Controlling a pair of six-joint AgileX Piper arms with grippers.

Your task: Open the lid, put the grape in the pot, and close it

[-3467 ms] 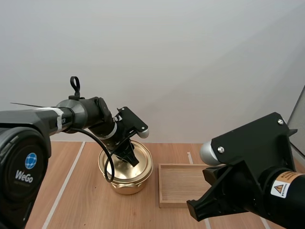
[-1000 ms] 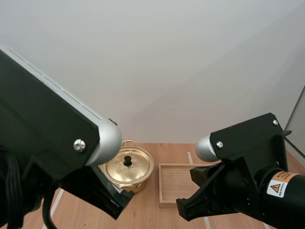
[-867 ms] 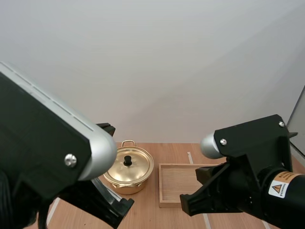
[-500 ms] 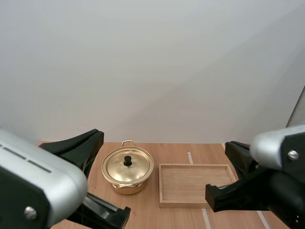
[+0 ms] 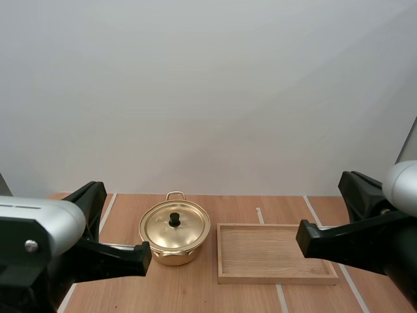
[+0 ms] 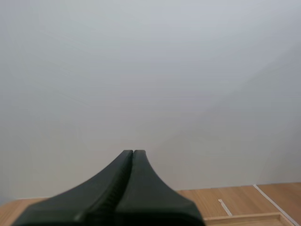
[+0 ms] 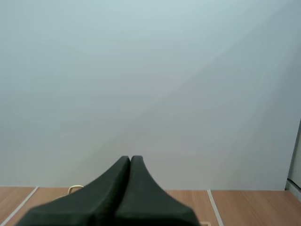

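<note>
A golden pot [image 5: 174, 236] stands on the wooden table, left of centre in the high view, with its lid [image 5: 174, 225] on and a black knob [image 5: 174, 219] on top. My left gripper [image 6: 133, 152] is shut on nothing, its fingers lying together as one dark wedge, raised above the table. My right gripper [image 7: 130, 158] is likewise shut and empty, and a pot handle [image 7: 74, 189] peeks out beside it. Both arms are drawn back at the near corners of the high view, apart from the pot.
A shallow wooden tray [image 5: 276, 253] lies right of the pot, with nothing in it. White lines [image 5: 280, 298] run across the table. A corner of the tray [image 6: 244, 218] shows past the left fingers.
The left arm let go of the lid, which now sits on the pot, and pulled back toward the near left. The right arm drew back to the near right.
</note>
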